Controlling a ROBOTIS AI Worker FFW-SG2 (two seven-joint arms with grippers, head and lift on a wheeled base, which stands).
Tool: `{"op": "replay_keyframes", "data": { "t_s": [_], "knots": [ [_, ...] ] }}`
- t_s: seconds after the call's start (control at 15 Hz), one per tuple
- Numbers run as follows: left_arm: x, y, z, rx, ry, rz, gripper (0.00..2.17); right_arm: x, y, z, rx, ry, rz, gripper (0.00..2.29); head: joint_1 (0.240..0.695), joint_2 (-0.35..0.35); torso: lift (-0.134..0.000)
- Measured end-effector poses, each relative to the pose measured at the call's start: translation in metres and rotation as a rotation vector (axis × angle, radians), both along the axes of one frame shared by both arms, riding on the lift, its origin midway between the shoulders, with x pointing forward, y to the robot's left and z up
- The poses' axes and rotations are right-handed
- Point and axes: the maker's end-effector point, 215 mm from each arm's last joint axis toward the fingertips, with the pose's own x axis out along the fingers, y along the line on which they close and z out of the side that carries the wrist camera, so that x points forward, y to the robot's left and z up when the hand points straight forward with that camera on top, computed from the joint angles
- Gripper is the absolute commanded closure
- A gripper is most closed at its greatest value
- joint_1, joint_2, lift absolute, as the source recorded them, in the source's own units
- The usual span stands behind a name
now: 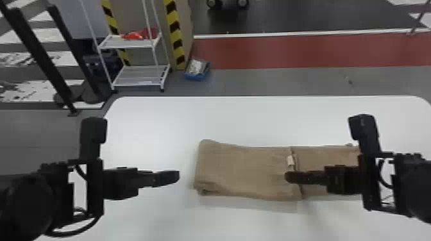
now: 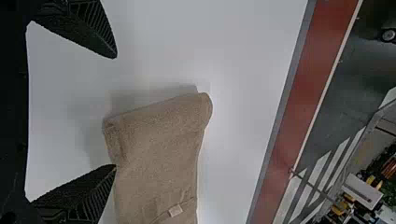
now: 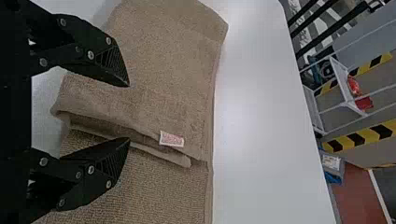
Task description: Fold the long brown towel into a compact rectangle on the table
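A pale floor with a red band (image 1: 304, 51) stretches behind the white surface (image 1: 240, 121), where the brown towel (image 1: 247, 170) lies with its long axis running left to right. Its left stretch is doubled over, rounded at the outer end, and this upper layer stops at a crosswise edge with a small white tag (image 1: 290, 160); beyond, a lower-lying stretch carries on rightward. The cloth looks soft and ribbed, fairly flat, slightly rumpled along the near side. The right gripper (image 3: 129, 112) is the nearer one, spread and empty above the towel by that edge, while the left gripper (image 2: 116, 112), also parted and holding nothing, hangs just off the left end. The next fold probably brings one end across that edge; a shallow pinch there could catch only the top layer.
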Motion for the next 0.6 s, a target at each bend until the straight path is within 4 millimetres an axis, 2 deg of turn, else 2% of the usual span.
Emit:
{"op": "replay_keyframes", "data": {
  "t_s": [0.13, 0.27, 0.53, 0.6],
  "knots": [
    [0.000, 0.001, 0.000, 0.001, 0.000, 0.002, 0.04, 0.000, 0.007, -0.003, -0.007, 0.005, 0.015, 0.56, 0.695, 0.127, -0.123],
    [0.000, 0.002, 0.000, 0.002, 0.000, 0.004, 0.04, 0.002, 0.013, -0.001, -0.007, 0.001, 0.026, 0.70, 0.695, 0.139, -0.123],
    [0.001, 0.004, 0.000, 0.004, -0.001, 0.010, 0.04, 0.005, 0.016, 0.000, -0.009, 0.001, 0.033, 0.71, 0.695, 0.146, -0.123],
    [0.001, 0.005, 0.000, 0.004, -0.001, 0.011, 0.04, 0.005, 0.016, 0.000, -0.009, 0.001, 0.033, 0.79, 0.695, 0.147, -0.123]
  ]
}}
